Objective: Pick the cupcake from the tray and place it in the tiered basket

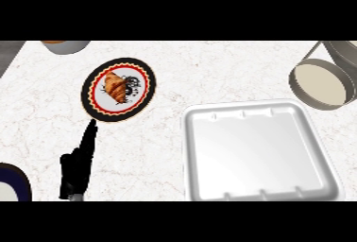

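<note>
white tray [261,151], counter's right side: bare, no cupcake visible on it, nor in the tiered basket [317,87] at the far right corner. left hand [78,158] rests by the croissant plate [118,90], fingers straight, holding nothing; probably parked clear of the tray. right hand unseen.

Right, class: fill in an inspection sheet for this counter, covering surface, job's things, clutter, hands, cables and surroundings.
Surface: white marbled counter.
Job's things: white tray at lower right, nothing seen in it; tiered basket at upper right; no cupcake seen.
Clutter: croissant on a black-rimmed plate; grey vessel at the top edge; dark-rimmed dish at the left edge.
Hands: left hand at lower left, fingers straight, pointing toward the plate; right hand not in view.
Cables: nothing seen.
Surroundings: a bit of grey floor past the counter's edge at upper left.
</note>
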You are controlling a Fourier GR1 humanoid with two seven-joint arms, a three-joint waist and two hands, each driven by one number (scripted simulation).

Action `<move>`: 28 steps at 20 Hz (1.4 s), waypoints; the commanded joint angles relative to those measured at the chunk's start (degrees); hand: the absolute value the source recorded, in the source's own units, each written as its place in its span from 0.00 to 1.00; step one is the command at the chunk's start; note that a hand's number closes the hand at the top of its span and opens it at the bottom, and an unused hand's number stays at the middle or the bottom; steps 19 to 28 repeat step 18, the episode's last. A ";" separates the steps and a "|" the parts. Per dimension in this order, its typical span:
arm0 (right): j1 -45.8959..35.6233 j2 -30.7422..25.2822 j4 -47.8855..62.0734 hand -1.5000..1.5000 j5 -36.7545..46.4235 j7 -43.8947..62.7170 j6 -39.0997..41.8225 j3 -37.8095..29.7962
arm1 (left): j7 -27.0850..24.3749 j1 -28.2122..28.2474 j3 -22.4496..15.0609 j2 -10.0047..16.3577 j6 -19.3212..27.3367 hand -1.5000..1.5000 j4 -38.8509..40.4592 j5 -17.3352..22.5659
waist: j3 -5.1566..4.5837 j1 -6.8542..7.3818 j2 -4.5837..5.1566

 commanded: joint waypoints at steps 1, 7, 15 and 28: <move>5.83 -5.18 -4.62 0.00 0.60 4.48 -1.34 -3.34 | -0.45 3.46 0.94 0.42 -0.25 0.50 1.41 0.57 | -0.25 -1.07 0.02; 20.74 -4.98 -24.09 0.00 -5.48 10.84 5.48 -10.47 | 0.64 6.07 2.99 1.59 -0.46 0.50 -0.99 2.12 | -0.28 -3.89 -0.89; 40.79 -4.51 -42.17 0.00 -17.93 13.55 22.24 -26.36 | -0.69 9.28 2.68 0.40 1.54 0.50 -1.52 0.82 | -0.22 -7.07 -1.35; 46.99 -0.61 -50.26 0.00 -24.01 13.23 27.80 -32.80 | 0.44 7.53 2.08 -0.14 1.35 0.50 -1.48 0.74 | -0.22 -6.19 -0.91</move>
